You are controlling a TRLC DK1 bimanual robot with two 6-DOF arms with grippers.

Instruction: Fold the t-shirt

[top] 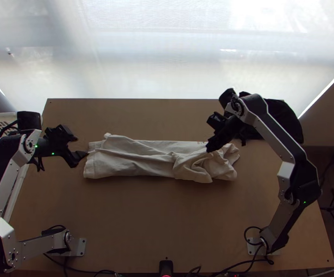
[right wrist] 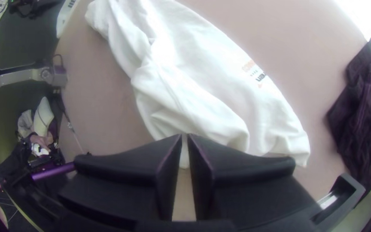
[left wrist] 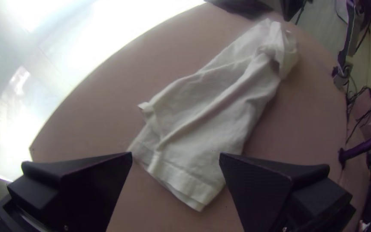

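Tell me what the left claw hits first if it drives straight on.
Probably the hem end of the white t-shirt: it lies just ahead of the open left claw, with the table underneath. Tip height is unclear, so I can't say how soon it makes contact.

Cloth t-shirt [top: 136, 159] — matt wooden table [top: 167, 212]

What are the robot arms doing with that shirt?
They seem to be folding the white cloth t-shirt. It lies in a long, wrinkly strip on the light wooden table, bunched near one end. The left black gripper moves by the flatter end, jaws wide open. The right black gripper is at the bunched end, jaws almost together.
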